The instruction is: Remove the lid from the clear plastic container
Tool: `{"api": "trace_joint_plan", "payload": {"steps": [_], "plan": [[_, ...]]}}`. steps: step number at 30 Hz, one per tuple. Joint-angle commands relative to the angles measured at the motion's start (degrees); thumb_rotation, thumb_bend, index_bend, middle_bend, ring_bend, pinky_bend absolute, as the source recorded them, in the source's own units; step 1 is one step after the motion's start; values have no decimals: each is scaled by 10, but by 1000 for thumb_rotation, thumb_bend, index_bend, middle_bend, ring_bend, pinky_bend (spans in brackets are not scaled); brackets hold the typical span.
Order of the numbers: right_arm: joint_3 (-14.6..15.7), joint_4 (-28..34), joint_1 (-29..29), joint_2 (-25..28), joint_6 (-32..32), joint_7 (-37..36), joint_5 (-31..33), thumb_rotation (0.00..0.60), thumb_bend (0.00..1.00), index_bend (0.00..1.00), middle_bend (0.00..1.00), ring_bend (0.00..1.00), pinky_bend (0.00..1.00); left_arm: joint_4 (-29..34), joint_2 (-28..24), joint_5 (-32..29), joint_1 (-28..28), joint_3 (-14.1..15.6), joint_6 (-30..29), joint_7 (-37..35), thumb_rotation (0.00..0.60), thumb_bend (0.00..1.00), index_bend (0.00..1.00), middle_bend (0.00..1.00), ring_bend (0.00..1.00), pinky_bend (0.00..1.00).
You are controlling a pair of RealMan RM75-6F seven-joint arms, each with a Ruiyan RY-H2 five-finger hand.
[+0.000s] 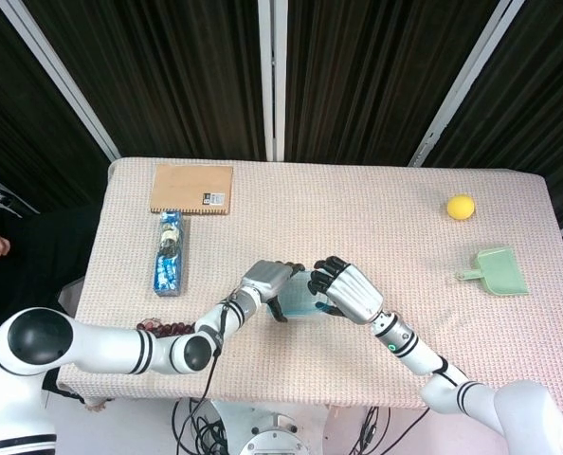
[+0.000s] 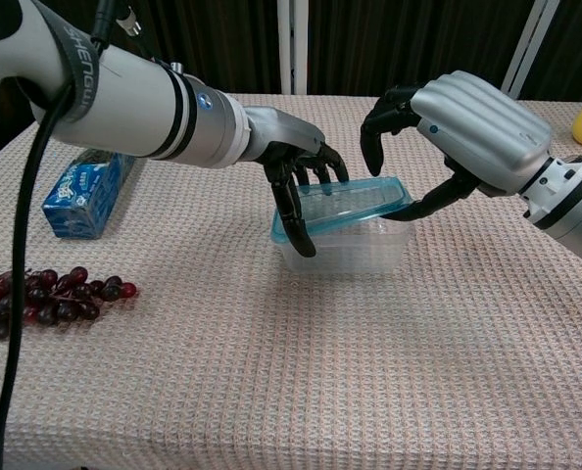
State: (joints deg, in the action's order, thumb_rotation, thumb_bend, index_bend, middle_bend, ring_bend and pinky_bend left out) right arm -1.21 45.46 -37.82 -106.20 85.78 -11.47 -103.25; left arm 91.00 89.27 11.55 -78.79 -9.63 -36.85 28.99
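tabletop point(image 1: 376, 218) — cream woven cloth | on it: container point(image 2: 345, 245), grapes point(image 2: 36, 299), blue packet point(image 1: 169, 251), notebook point(image 1: 191, 189), lemon point(image 1: 461, 207), green dustpan point(image 1: 499, 271)
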Motion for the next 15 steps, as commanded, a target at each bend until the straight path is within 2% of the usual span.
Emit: {"api": "trace_joint_plan", "payload": {"steps": [1,3,8,12,15], "plan": [[6,-24,0,-18,6,-12,-3,600,691,602,535,363,422,-1,-7,9,1,2,10,-17,600,0,125,268,214,329],[8,-33,-2,-24,9,-16,-4,600,690,616,535,362,424,-1,-9,17,0,6,8,-23,600,0,104,245,175,292],[14,-49,-2,-37,17,-15,-7,600,695,683,536,362,427,7,-16,31,-1,12,3,-38,600,0,16,119,12,109],[13,-65,1,-49,27,-18,-3,600,732,733,549,362,427,13,-20,47,-1,23,-13,-41,600,0,0,45,0,58],[13,-81,4,-59,39,-21,-2,600,745,781,563,364,428,19,-23,55,-1,30,-33,-39,600,0,0,32,0,47]]}}
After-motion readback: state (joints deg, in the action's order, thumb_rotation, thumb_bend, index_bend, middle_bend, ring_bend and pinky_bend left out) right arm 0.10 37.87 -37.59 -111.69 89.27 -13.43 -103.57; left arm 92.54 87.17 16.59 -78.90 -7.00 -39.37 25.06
